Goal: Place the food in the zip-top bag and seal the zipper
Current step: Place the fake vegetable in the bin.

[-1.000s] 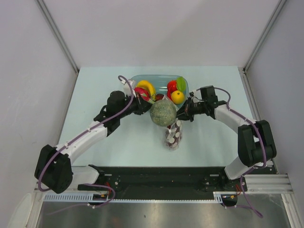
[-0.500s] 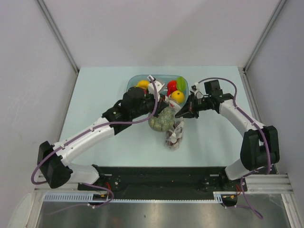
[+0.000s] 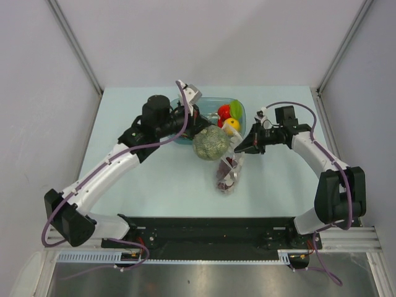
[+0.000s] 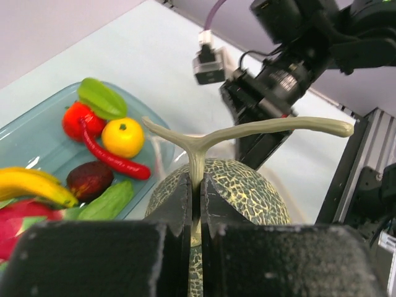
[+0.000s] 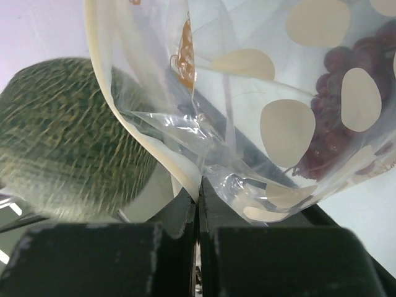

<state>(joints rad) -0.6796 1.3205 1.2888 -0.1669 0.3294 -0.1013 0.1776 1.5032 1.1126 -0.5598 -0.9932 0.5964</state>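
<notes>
Jaws of the left gripper (image 4: 196, 185) were shut on the pale T-shaped stem (image 4: 247, 129) of a grey-green, net-skinned toy melon (image 4: 247, 192), and the melon was held by that stem alone. From above, the melon (image 3: 210, 143) was seen between a blue translucent bowl (image 3: 213, 101) and a small clear plastic zip-top bag printed with white round dots (image 3: 228, 176), just beside the bag's mouth and outside it. Jaws of the right gripper (image 5: 198, 197) were closed flat on a fold of the bag's film at its mouth edge, where the cream-coloured press-seal strip (image 5: 102, 55) ran down to the fingertips. A bunch of dark red grapes (image 5: 328, 136) was lodged inside the bag, behind the dots. The bag's lower end was laid on the pale green table (image 3: 117, 105); the melon hung clear of the table. In the bowl were kept a yellow banana (image 4: 31, 185), a red chilli (image 4: 111, 158) and an orange fruit (image 4: 122, 137).
</notes>
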